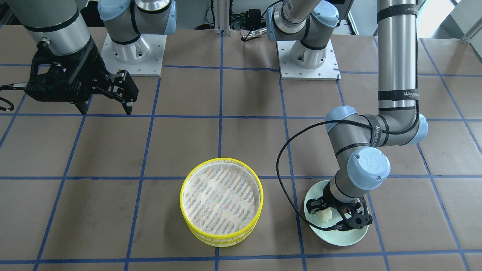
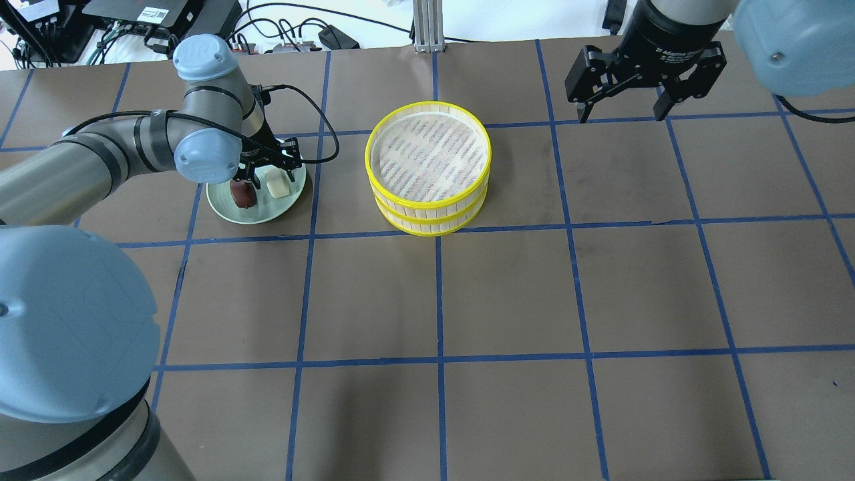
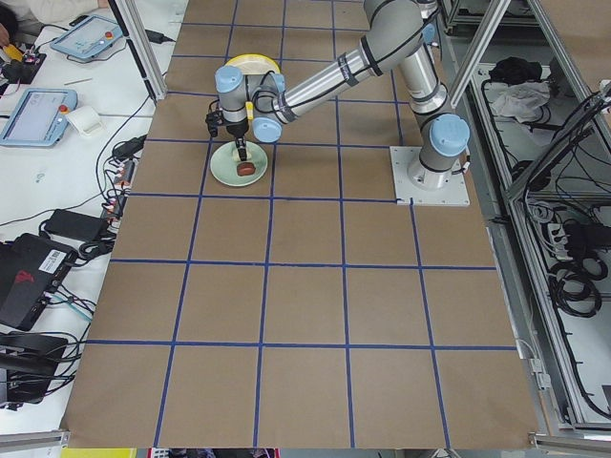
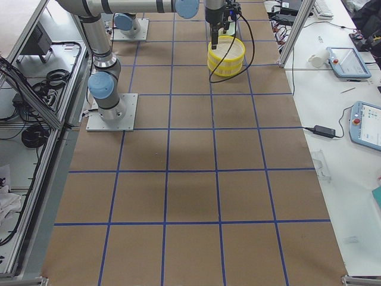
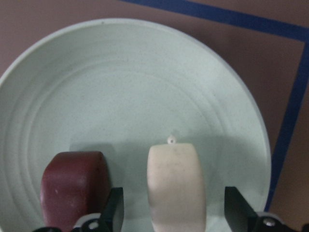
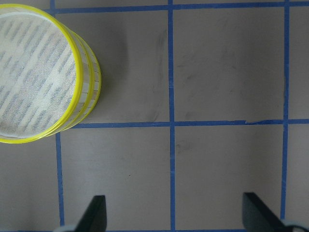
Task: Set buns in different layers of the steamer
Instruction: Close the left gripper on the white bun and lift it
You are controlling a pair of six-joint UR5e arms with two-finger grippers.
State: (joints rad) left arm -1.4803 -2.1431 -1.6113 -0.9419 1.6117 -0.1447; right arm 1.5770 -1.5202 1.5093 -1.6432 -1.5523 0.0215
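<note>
Two yellow-rimmed steamer trays (image 2: 431, 215) stand stacked mid-table, and the top mesh floor (image 1: 220, 197) is bare. A cream-white bun (image 5: 176, 188) and a dark reddish-brown bun (image 5: 75, 186) lie side by side on a pale green plate (image 5: 120, 87). My left gripper (image 5: 174, 212) is down over the plate (image 2: 227, 212), open, with its jaws either side of the cream bun (image 2: 276, 184) and a gap on each side. The brown bun (image 2: 242, 194) lies just outside one jaw. My right gripper (image 2: 621, 113) is open and empty, held high to the right of the steamer (image 6: 91, 82).
The table is brown paper with a blue tape grid (image 2: 439, 294). The plate (image 1: 346, 237) sits about one grid square from the steamer stack (image 1: 222, 237). The arm bases (image 1: 308, 60) are bolted at the robot's side of the table. A black cable (image 1: 280, 180) loops off the left wrist.
</note>
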